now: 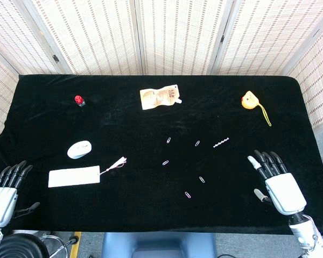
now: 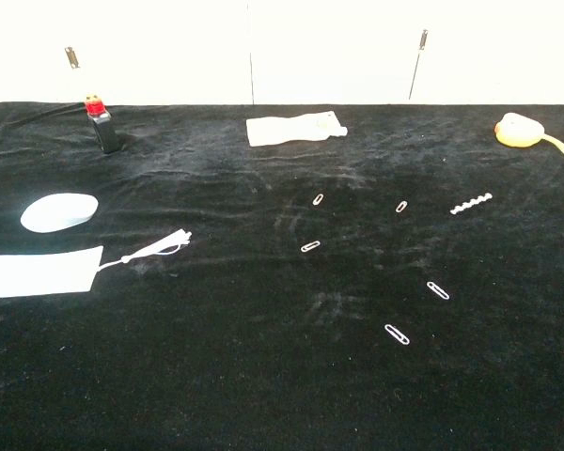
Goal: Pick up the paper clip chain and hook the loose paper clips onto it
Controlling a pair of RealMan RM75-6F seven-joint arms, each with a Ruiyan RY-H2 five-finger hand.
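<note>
Currently both hands, left hand (image 1: 4, 193) and right hand (image 1: 277, 185), rest open and empty at the near corners. Between them, right of centre, lies the paper clip chain (image 1: 221, 143), loose paper clips (image 1: 189, 194) scattered nearby.
</note>
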